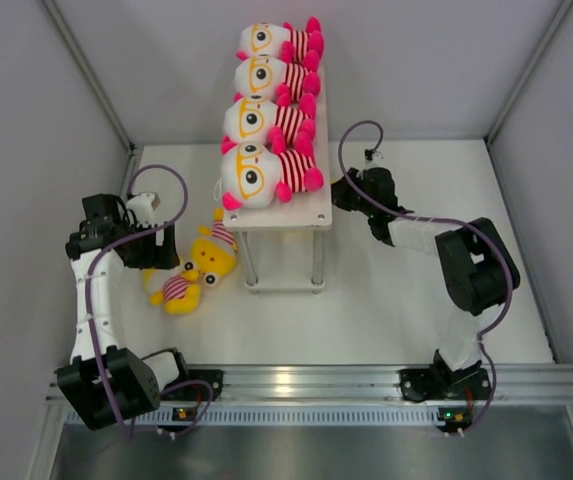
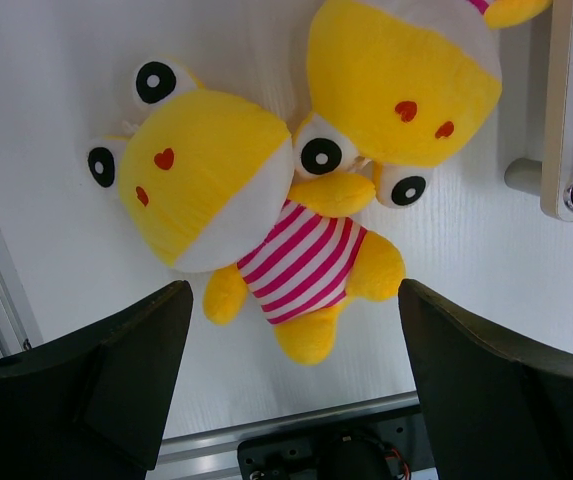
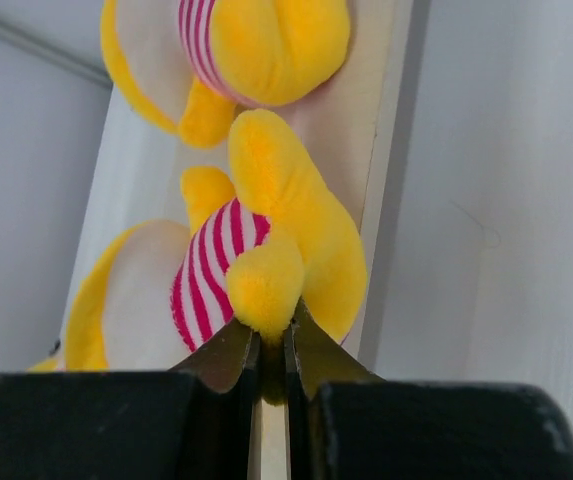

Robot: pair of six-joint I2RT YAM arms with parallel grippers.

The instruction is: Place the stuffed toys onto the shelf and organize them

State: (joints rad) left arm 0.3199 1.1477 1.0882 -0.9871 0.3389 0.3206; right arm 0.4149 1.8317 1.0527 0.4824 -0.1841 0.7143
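- On the shelf we counted four white-headed toys, lying in a row along its top board from the far end to the near end — that tier looked full
- The right gripper, at the shelf's right edge, was shut tight on the limb of a yellow toy; that toy lay on a narrow white board with another yellow toy beyond it, which we took to be the lower tier
- The left gripper hung wide open and empty above two yellow toys on the table, toward its left edge and just beside the shelf's legs
- We judged the task well past half — the pinched toy wanted settling, and the pair on the table was not yet shelved
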